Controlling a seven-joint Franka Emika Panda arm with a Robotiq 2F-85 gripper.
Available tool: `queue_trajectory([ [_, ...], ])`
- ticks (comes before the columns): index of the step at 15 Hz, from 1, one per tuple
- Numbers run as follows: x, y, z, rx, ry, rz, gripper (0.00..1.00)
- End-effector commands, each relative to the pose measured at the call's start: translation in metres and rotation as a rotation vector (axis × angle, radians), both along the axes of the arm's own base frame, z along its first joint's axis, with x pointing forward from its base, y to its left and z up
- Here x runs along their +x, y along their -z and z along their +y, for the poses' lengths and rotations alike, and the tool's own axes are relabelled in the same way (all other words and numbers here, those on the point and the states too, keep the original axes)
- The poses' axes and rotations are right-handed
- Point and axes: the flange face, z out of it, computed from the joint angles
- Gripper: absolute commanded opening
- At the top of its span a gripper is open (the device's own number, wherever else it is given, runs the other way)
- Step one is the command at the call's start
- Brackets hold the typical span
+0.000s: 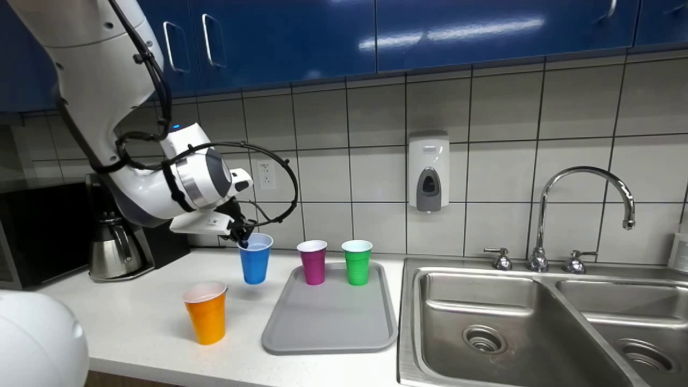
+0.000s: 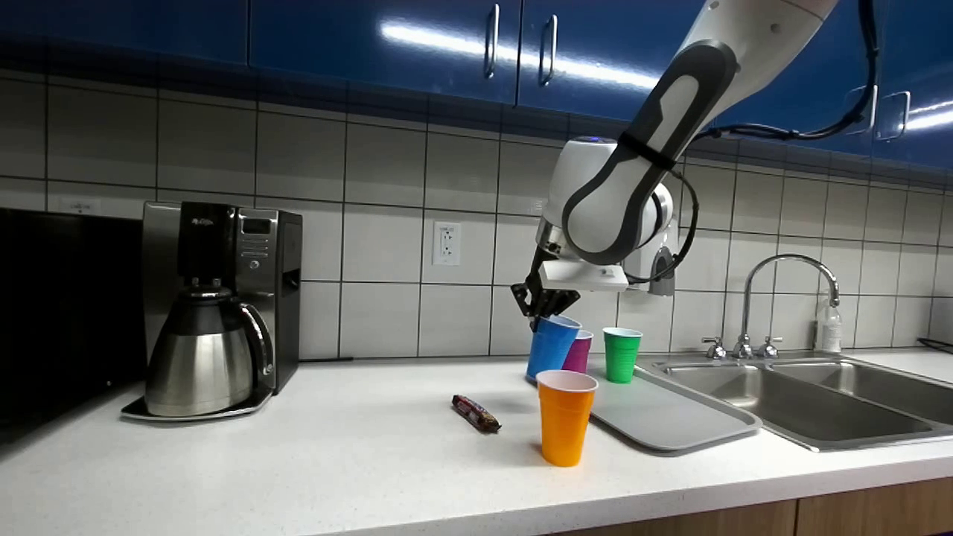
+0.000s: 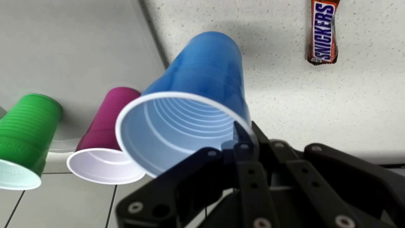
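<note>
1. Robotiq gripper (image 3: 244,125): jaws clamped on the rim of the blue plastic cup (image 3: 202,69); in the wrist view one fingertip sits inside the cup, its mate outside, white lip pinched between;
2. Blue cup, cont'd: body runs below the jaws, base farthest from them; ribbed pale inner wall; tilted in an exterior view, rim leaning right; shadow on the white speckled counter (image 2: 357,447) near the base; base held clear of the counter;
3. Magenta plastic cup (image 3: 109,120): left of the jaws in the wrist view, closest cup to the held one; upright on the gray tray (image 1: 329,328);
4. Green plastic cup (image 1: 357,269): farther from the jaws than the magenta, same side; upright on the same tray, small gap between the two;
5. Snickers bar (image 3: 322,33): up and right of the jaws in the wrist view; lying on the counter, lettering uppermost; well apart from the held cup;
6. Orange plastic cup (image 2: 567,424): lower than the jaws and nearer the camera in both exterior views; upright on the counter, off the tray;
7. Coffee maker (image 2: 257,260) with steel carafe (image 2: 199,365): left of the jaws in both exterior views;
8. Double-basin steel sink (image 1: 409,322), gooseneck faucet (image 1: 542,215): right of the jaws in both exterior views, past the tray; soap dispenser (image 1: 428,145) on the tiled wall, up and right of the jaws;
9. Blue cabinets (image 1: 290,37): above the jaws.
</note>
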Motion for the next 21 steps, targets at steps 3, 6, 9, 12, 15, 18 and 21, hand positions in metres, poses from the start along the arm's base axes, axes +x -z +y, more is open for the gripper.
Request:
queue_trajectory([
  [3,0.013,0.016,0.01,-0.034,-0.045,-0.02,0.01],
  [6,0.015,0.025,0.012,-0.052,-0.087,-0.032,0.01],
  [9,0.015,0.038,0.016,-0.073,-0.128,-0.033,0.01],
  [12,0.013,0.05,0.019,-0.095,-0.161,-0.025,0.01],
  [15,0.01,0.061,0.024,-0.116,-0.189,-0.015,0.01],
  [18,0.008,0.067,0.029,-0.129,-0.208,-0.011,0.01],
  [21,0.005,0.07,0.034,-0.141,-0.222,-0.002,0.31],
])
